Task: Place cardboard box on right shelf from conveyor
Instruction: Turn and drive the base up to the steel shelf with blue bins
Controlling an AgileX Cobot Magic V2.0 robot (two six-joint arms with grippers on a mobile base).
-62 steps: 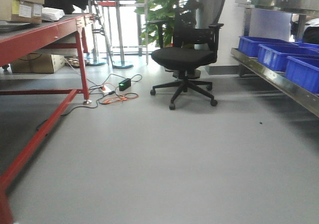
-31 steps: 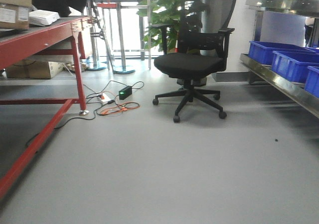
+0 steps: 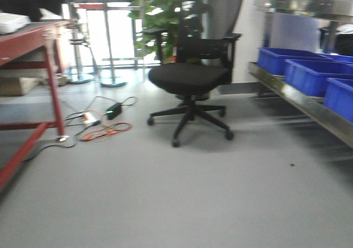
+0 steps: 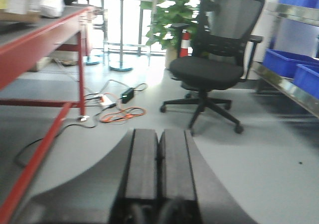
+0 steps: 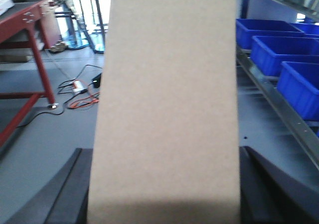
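In the right wrist view the plain tan cardboard box (image 5: 164, 99) fills the middle of the frame. My right gripper (image 5: 162, 152) is shut on it, with a dark finger showing on each side. My left gripper (image 4: 158, 134) is shut with nothing in it, pads together above the grey floor. The conveyor's red frame (image 3: 27, 36) stands at the left. The right shelf (image 3: 300, 99), shiny steel, runs along the right wall. Neither gripper shows in the front view.
A black office chair (image 3: 190, 74) stands on the grey floor ahead, with a potted plant (image 3: 160, 16) behind it. Blue bins (image 3: 309, 74) sit on the shelf's lower level. Cables and a power strip (image 3: 99, 124) lie on the floor by the red leg.
The front view has moved forward and swung right. The red frame has slid toward the left edge, and the chair and blue bins look nearer.
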